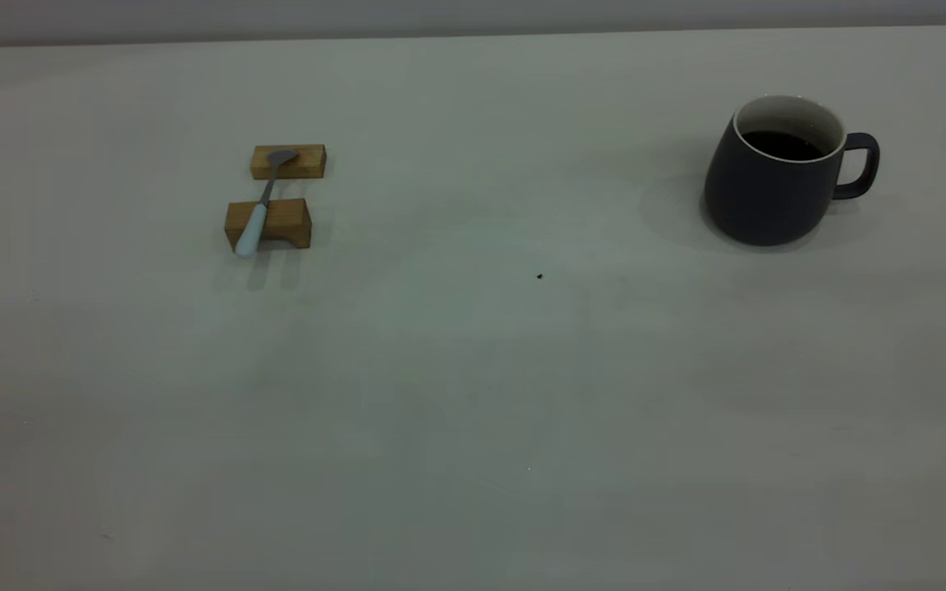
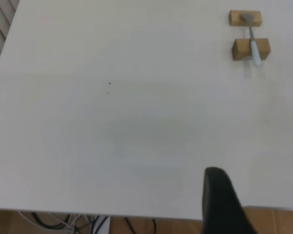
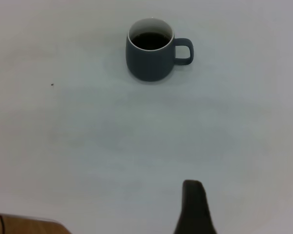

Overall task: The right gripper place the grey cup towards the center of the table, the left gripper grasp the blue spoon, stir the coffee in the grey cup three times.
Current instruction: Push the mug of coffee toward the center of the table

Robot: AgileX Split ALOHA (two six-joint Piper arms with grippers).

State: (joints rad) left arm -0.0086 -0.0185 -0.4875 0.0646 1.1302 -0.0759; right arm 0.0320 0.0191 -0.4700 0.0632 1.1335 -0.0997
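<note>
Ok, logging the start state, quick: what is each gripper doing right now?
Left gripper: holding nothing, far from the spoon; part open.
Right gripper: holding nothing, far from the cup; open.

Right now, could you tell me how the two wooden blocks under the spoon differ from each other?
The near block sits closer to the camera in the exterior view and carries the spoon's pale blue handle; the far block carries its grey metal bowl. The near block looks taller, with a notch cut in its underside, while the far block looks flatter, with no notch showing. Both are brown wood, lie crosswise under the spoon, and stand apart on the table.
</note>
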